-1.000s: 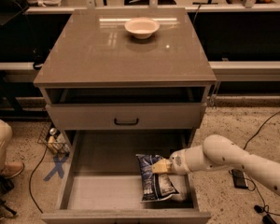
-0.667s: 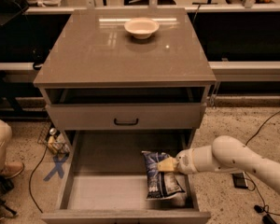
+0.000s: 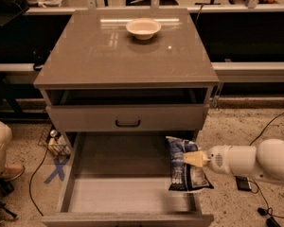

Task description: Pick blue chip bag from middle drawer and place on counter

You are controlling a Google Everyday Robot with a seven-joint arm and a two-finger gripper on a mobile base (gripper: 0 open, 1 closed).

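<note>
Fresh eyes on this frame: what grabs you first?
The blue chip bag hangs upright at the right side of the open middle drawer, pinched by the gripper reaching in from the right. Next comes the white bowl near the back of the counter.

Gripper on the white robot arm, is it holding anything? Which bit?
Yes. The gripper holds the crinkly dark-blue foil chip bag by its upper right side, over the deep grey open drawer.
</note>
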